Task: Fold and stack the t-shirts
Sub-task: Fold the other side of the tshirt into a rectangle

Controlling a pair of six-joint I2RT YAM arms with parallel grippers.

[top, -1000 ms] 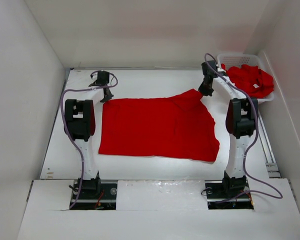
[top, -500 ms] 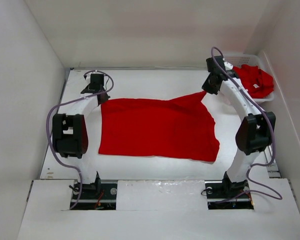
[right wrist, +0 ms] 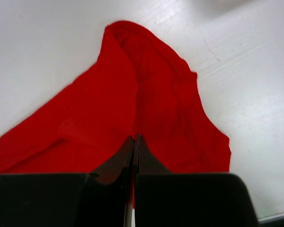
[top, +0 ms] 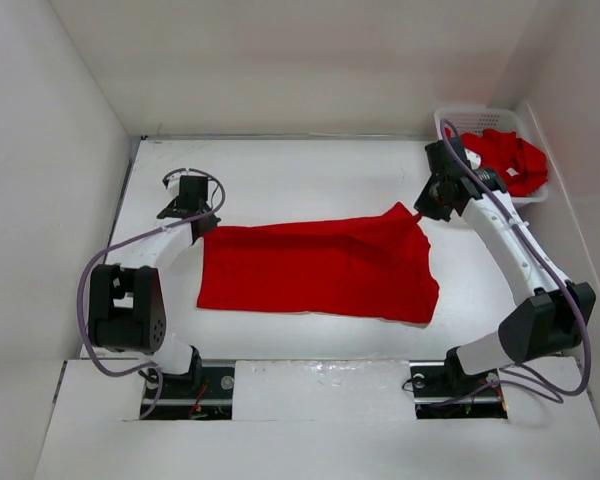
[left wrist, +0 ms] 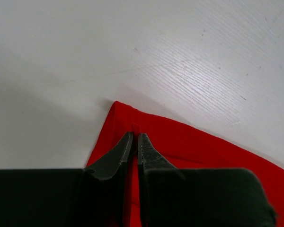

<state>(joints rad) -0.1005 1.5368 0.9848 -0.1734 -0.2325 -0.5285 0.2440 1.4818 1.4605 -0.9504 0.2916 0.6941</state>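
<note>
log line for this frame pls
step: fold | left gripper: shut on t-shirt far-left corner | right gripper: shut on far-right corner, raised | basket: holds more shirts

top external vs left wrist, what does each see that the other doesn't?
Only top external: the whole spread shirt, the right claw pinching its far right corner, the basket with more red shirts. Only left wrist: the jaws of the left claw close up, shut on cloth. Both: that claw, the shirt's far left corner, the white table.
</note>
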